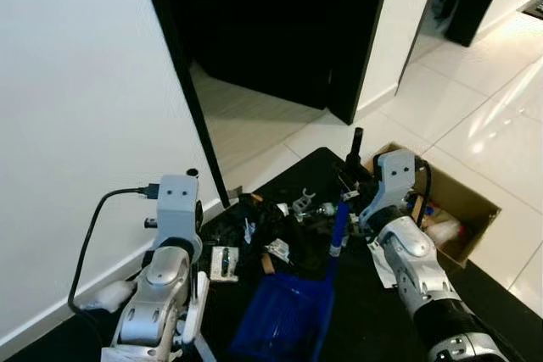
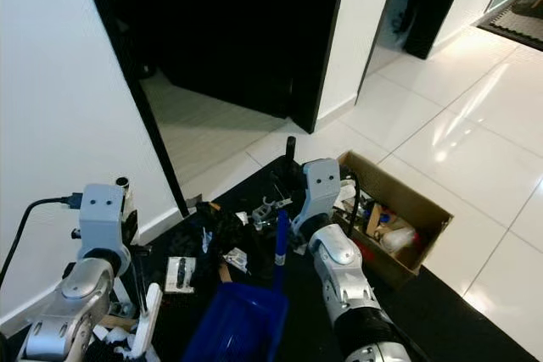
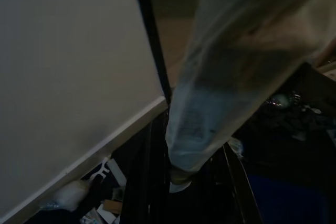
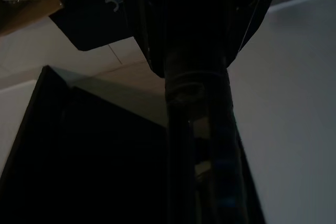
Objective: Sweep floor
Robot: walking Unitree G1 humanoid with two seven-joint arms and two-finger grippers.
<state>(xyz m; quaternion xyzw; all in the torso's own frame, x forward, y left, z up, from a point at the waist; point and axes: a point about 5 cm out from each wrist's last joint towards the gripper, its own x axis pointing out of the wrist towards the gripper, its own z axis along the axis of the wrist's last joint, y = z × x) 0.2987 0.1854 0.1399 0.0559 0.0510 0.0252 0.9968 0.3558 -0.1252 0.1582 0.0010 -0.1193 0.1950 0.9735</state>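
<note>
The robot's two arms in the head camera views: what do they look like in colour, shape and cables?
Both arms are silver, rounded metal segments. The left arm ends in a boxy silver wrist block with a black cable looping out of it. The right arm has a black forearm band lower down and a similar silver block carrying a black cable.

Both silver arms raised forward, left pincer [image 1: 193, 177] near the wall, fingers unclear, right pincer [image 1: 355, 177] reaching ahead, its black fingers closed around a dark upright handle [image 4: 195, 145]
</note>
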